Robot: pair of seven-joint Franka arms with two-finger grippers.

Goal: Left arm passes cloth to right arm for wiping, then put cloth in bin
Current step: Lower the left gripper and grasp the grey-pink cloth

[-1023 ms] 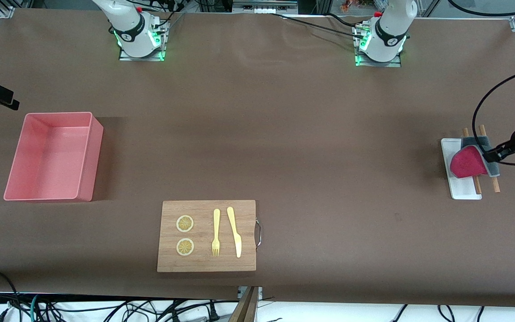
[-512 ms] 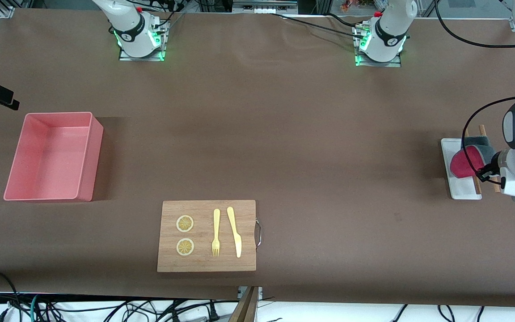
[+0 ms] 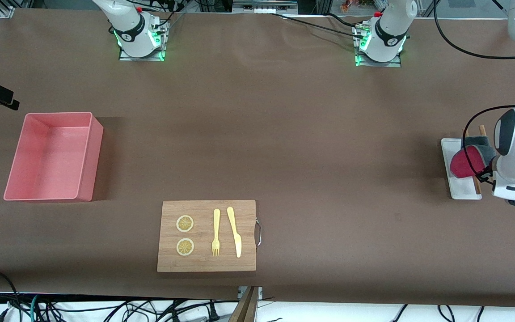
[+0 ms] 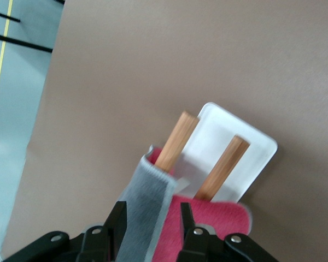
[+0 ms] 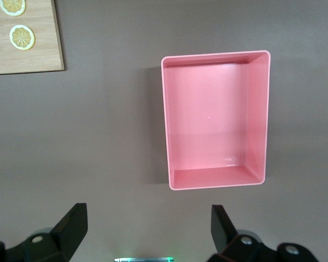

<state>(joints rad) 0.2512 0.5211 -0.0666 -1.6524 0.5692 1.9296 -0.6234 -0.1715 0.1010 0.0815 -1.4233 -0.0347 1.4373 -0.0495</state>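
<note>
While the right end effector [image 5: 147,229] is hanging wide open over the bin [image 5: 216,120], waiting, the left end effector [image 4: 150,226] is coming down to the cloth [image 4: 153,202] above the tray [image 4: 229,147], readying the handover.

Front view looked down over whole table; wrist views looked down closer: left on cloth [image 4: 153,213], right on bin [image 5: 216,120].

Pink-and-grey cloth [image 3: 466,162] draped on tray; salmon bin [image 3: 53,156] open.
</note>
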